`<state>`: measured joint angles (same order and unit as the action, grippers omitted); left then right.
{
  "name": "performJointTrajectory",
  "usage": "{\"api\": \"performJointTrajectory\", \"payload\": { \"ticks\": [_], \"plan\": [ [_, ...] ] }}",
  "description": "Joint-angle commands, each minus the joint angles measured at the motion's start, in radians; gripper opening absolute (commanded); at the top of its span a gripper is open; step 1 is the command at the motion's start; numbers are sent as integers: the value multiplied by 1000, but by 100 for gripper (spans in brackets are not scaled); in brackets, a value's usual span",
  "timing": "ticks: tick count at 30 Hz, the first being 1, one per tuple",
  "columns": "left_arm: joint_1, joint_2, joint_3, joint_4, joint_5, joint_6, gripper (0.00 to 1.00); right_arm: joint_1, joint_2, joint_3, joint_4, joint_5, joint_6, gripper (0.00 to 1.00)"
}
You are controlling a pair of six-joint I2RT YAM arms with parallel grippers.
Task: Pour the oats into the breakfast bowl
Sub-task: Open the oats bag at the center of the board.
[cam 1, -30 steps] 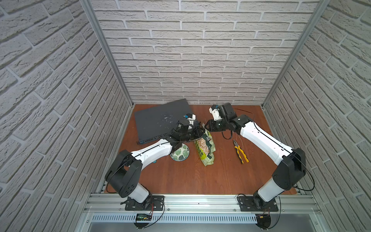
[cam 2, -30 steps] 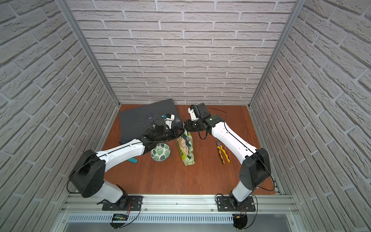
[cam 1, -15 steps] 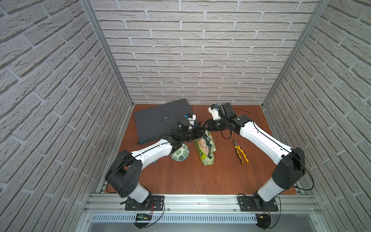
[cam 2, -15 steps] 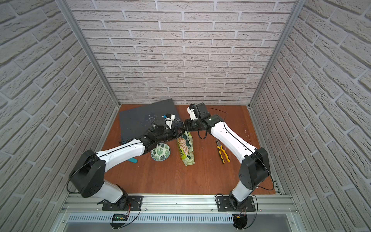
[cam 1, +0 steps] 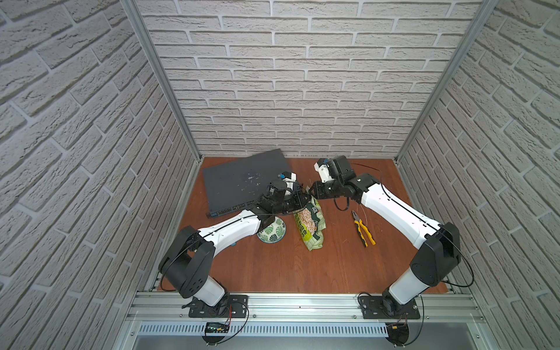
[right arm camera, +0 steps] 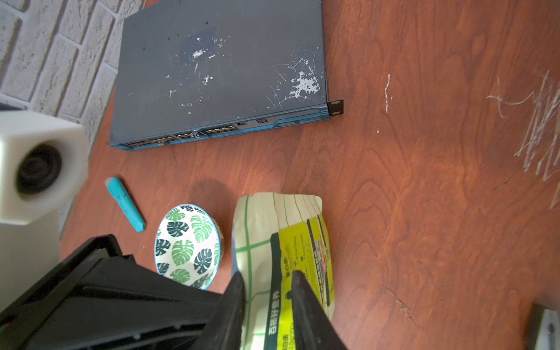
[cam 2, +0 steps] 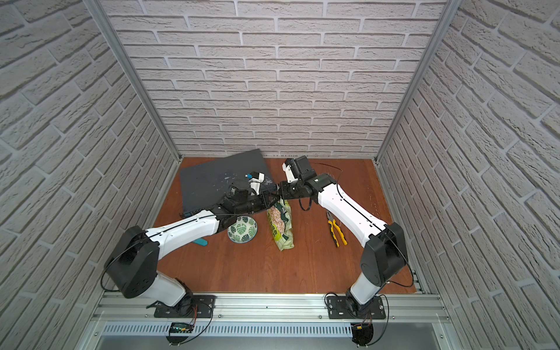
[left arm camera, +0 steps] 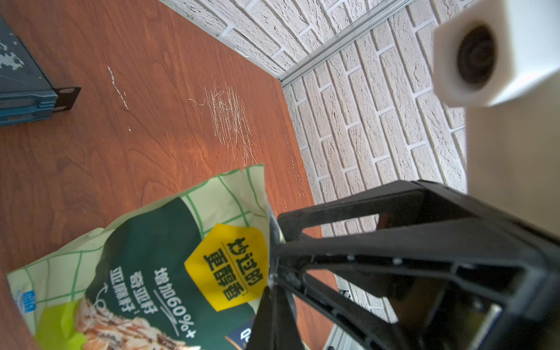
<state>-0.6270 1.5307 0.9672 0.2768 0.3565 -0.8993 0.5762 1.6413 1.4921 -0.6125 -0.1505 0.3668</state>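
Your left gripper (left arm camera: 269, 272) is squeezing shut on the top edge of the oats pouch (left arm camera: 145, 242). Your right gripper (right arm camera: 266, 281) is hanging part open, its two fingers (right arm camera: 233, 300) sitting on each side of that same end with a gap between them. The pouch is held up over the wooden table (cam 1: 272, 266), just beside the leaf bowl (cam 1: 271, 233). A network switch (cam 1: 242, 181) is lying behind the bowl, and yellow pliers (cam 1: 363, 231) are lying on your right arm's side.

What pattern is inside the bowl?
Green leaf prints on white, blue rim; the breakfast bowl shows best in the right wrist view.
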Motion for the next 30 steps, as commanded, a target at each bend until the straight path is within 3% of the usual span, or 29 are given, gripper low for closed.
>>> {"api": "performJointTrajectory", "payload": {
  "ticks": [1, 8, 14, 25, 30],
  "plan": [
    [-12, 10, 31, 12, 8, 16, 0, 1, -7, 29, -70, 87, -40, 26],
    [-12, 12, 35, 10, -5, 15, 0, 8, -6, 65, -138, 108, -78, 18],
    [-11, 11, 34, 6, -14, 16, 0, 25, 0, 104, -208, 100, -110, 18],
    [-12, 17, 41, 9, -10, 16, 0, 53, 4, 126, -264, 89, -120, 21],
    [-12, 17, 39, 10, -9, 14, 0, 53, -36, 93, -149, 39, -63, 32]
  ]
}}
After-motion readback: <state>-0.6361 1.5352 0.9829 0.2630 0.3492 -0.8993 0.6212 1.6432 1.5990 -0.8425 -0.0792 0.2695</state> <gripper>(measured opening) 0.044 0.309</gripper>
